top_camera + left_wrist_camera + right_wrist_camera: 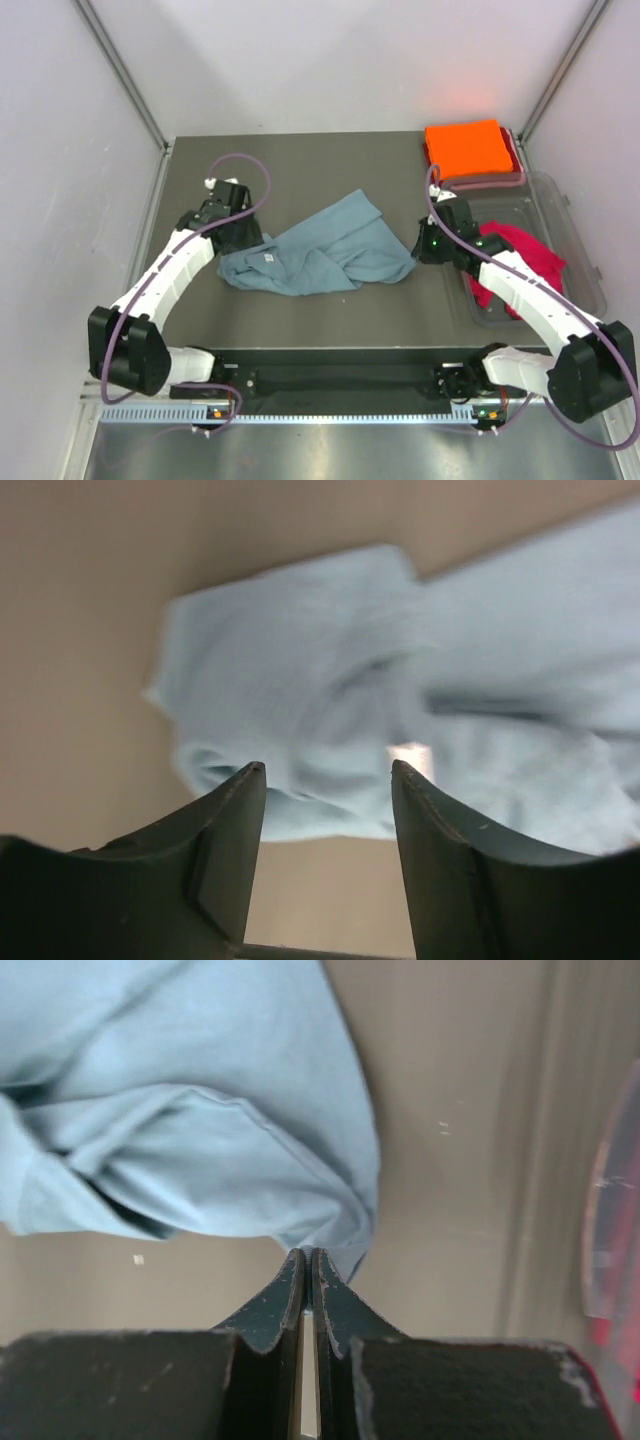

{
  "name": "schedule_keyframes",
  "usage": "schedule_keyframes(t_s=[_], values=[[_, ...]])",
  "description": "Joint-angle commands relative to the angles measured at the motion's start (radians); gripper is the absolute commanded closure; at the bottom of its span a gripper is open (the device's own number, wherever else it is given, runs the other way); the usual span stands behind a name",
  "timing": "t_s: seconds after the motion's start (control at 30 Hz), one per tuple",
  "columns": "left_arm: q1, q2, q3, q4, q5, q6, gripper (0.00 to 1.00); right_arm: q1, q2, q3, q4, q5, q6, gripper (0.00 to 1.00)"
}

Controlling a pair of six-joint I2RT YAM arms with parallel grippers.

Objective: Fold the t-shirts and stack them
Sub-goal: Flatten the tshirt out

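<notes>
At the centre of the dark matte table (300,165), a dusty grey-blue cotton short-sleeved t-shirt (320,255) is listed as crumpled and unfolded, its bulk spread across the middle. The right gripper (308,1256) is recorded with its jaws pressed together on the shirt's right-hand edge — a thin pinch of cloth appears to be caught at the tips, presumably so that corner can be drawn out flat. The left gripper (325,770) is held above the shirt's left end with its jaws parted and nothing between them; it is judged to be lined up for a matching hold on the opposite side, so the cloth can be spread from two points. At the far right corner, a bright orange t-shirt (465,147) is entered as already folded into a neat square, set well apart from the work area — a place evidently reserved for the stack; an unidentified darker layer (490,181) is seen under its near edge. A crimson red t-shirt (530,255) is noted lying bunched in a clear plastic tub (587,240) at the right, partly hidden by the right arm (520,290), awaiting its turn.
</notes>
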Motion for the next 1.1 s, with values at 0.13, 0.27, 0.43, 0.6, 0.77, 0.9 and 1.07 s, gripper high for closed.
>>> schedule_keyframes(t_s=[0.13,0.27,0.43,0.6,0.77,0.9,1.07], values=[[-0.334,-0.054,-0.003,0.181,0.083,-0.164,0.39,0.024,-0.092,-0.009,0.159,-0.074,0.069,1.0],[-0.414,0.093,-0.002,0.224,0.111,-0.269,0.37,0.035,-0.096,-0.029,0.181,-0.074,0.077,1.0],[-0.414,0.207,0.093,0.158,-0.022,-0.295,0.36,0.036,-0.098,-0.058,0.191,-0.071,0.069,1.0],[-0.417,0.271,0.19,0.115,-0.076,-0.173,0.41,0.036,-0.087,-0.067,0.21,-0.078,0.063,1.0],[-0.417,0.233,0.166,0.115,-0.11,-0.012,0.4,0.038,-0.084,-0.05,0.21,-0.088,0.06,1.0],[-0.417,0.236,0.13,0.147,-0.037,0.042,0.39,0.038,-0.086,-0.039,0.211,-0.084,0.06,1.0],[-0.417,0.288,0.097,0.196,-0.021,0.048,0.42,0.036,-0.067,-0.02,0.214,-0.095,0.065,1.0]])
